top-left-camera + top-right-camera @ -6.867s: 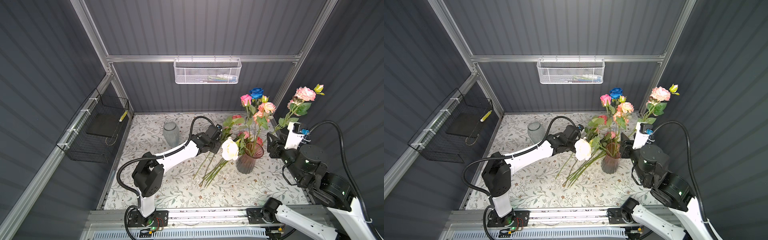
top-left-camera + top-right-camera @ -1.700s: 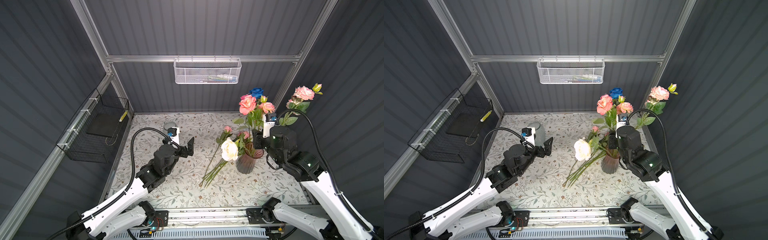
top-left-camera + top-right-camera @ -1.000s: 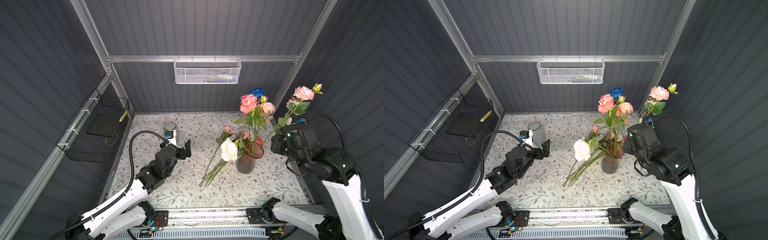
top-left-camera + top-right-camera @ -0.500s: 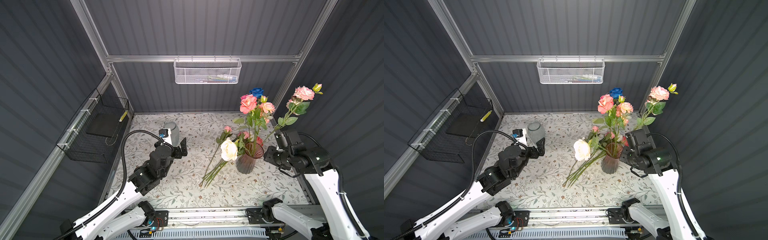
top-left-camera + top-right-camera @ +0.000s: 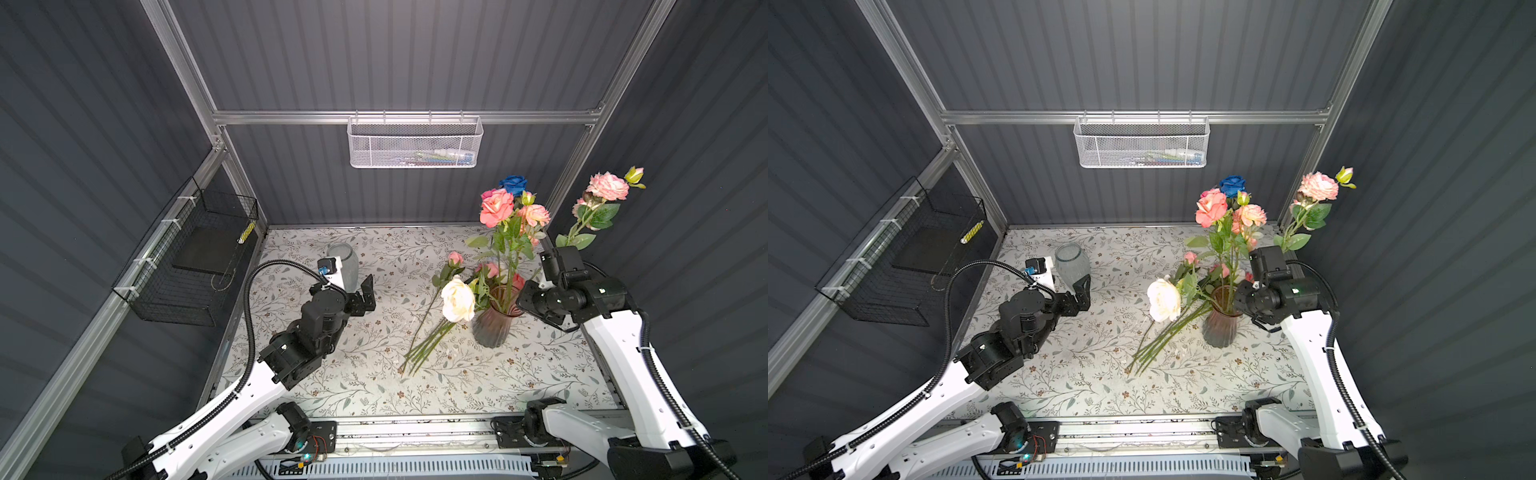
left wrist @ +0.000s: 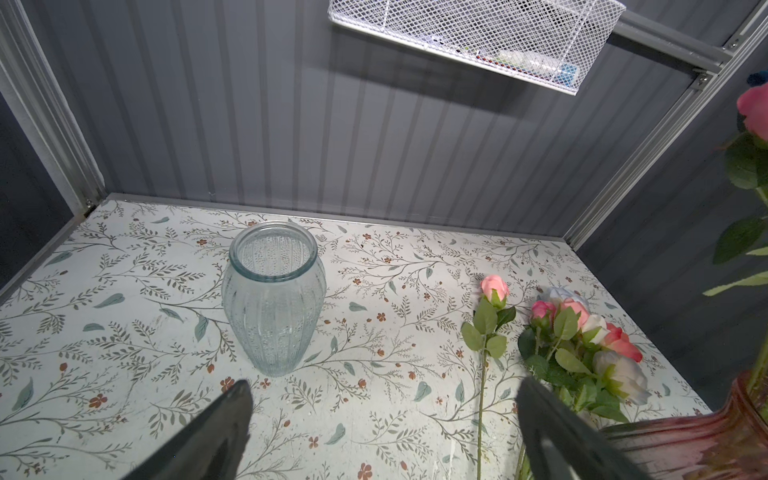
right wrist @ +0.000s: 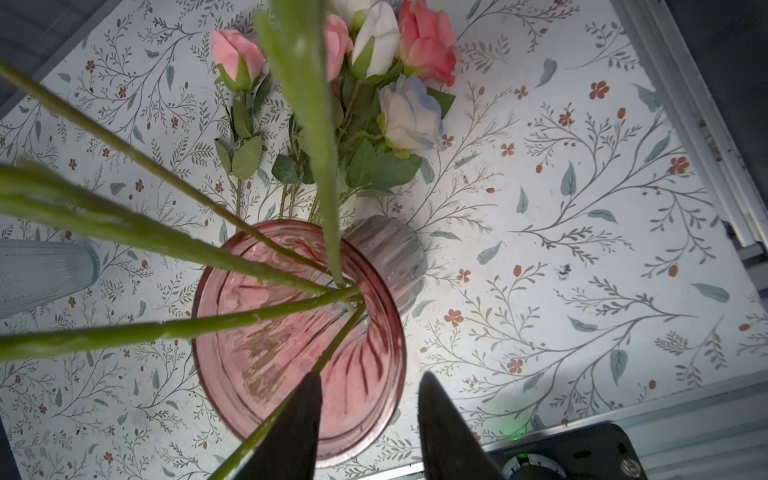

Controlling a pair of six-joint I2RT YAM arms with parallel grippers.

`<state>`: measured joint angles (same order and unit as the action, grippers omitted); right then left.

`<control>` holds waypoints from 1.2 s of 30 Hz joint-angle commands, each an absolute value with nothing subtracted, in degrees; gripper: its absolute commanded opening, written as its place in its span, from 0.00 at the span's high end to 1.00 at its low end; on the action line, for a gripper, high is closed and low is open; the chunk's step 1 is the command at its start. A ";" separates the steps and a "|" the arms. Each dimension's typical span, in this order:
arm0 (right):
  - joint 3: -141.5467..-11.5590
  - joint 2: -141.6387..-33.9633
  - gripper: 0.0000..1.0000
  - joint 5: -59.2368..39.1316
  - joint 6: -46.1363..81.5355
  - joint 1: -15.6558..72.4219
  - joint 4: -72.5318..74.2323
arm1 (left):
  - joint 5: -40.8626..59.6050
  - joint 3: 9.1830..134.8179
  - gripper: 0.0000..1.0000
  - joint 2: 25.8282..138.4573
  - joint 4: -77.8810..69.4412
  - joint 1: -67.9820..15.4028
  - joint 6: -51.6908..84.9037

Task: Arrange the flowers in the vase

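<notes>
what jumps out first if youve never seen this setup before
The pink glass vase on the right of the floral table draws the eye, tall roses fanning out of it with one blue rose on top. Left of it a bunch of loose flowers lies on the table, and an empty clear vase stands at the back left.

The vase (image 5: pixel 492 328) is pink, the roses (image 5: pixel 496 208) pink, white and 1 blue, the table (image 5: pixel 374 374) leaf-printed.
</notes>
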<state>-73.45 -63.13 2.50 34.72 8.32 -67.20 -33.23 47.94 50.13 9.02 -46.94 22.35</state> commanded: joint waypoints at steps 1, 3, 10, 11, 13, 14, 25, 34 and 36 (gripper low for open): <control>-72.25 -63.59 0.59 2.15 33.55 7.41 -66.67 | -32.81 47.81 0.01 50.53 7.47 -47.18 23.39; -72.09 -63.80 0.60 1.66 33.49 7.29 -66.54 | -32.86 48.13 0.01 50.79 7.68 -47.15 23.08; -69.14 -66.49 0.65 -0.25 33.09 6.15 -62.65 | -32.16 47.81 0.01 51.54 7.58 -47.15 23.57; -68.73 -66.40 0.65 -0.23 32.77 6.15 -61.62 | -31.81 48.19 0.01 51.75 8.24 -47.19 23.62; -68.26 -66.73 0.68 0.17 32.43 6.00 -60.73 | -31.87 48.57 0.01 51.92 9.45 -47.19 23.85; -68.41 -67.28 0.69 0.02 32.20 5.93 -60.78 | -32.06 48.61 0.01 51.94 9.89 -47.19 23.96; -66.56 -67.03 0.91 -0.71 33.00 5.90 -60.03 | -31.90 47.80 0.01 49.65 10.63 -47.15 23.74; -66.76 -65.21 1.00 -3.21 33.21 5.84 -59.64 | -31.56 47.68 0.01 49.18 10.85 -47.15 23.73; -67.12 -64.52 1.00 -4.20 33.72 5.85 -58.83 | -31.66 47.72 0.01 49.05 10.95 -47.15 23.73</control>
<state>-67.16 -65.87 -4.40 33.89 5.98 -58.46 -31.94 47.94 50.02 10.44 -46.94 23.81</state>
